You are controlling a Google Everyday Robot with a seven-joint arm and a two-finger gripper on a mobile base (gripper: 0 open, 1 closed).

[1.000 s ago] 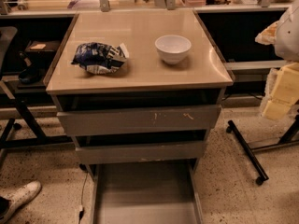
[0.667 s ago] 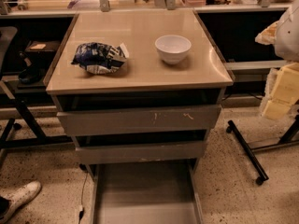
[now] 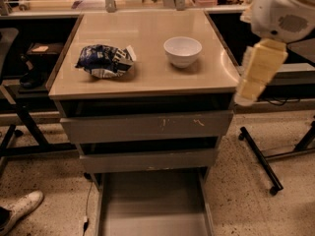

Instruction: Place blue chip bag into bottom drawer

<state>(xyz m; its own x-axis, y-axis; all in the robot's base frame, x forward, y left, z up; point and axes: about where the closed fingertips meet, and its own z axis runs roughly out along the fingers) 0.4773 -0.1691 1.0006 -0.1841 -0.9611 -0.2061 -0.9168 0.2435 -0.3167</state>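
Note:
The blue chip bag lies on the left part of the beige tabletop, wrinkled, with white patches. The bottom drawer is pulled out towards me below the cabinet, and its flat grey floor holds nothing. My gripper is the cream-coloured piece hanging down from the white arm joint at the right. It hovers just off the table's right front corner, well right of the bag, and holds nothing that I can see.
A white bowl stands on the tabletop right of the bag. The top drawer front has orange scratches; the middle front is plain. A black wheeled stand is on the floor at right, and a white shoe at bottom left.
My arm and gripper have moved left and a little up, from the right edge of the view towards the table's right front corner. Bag, bowl and drawers have not moved.

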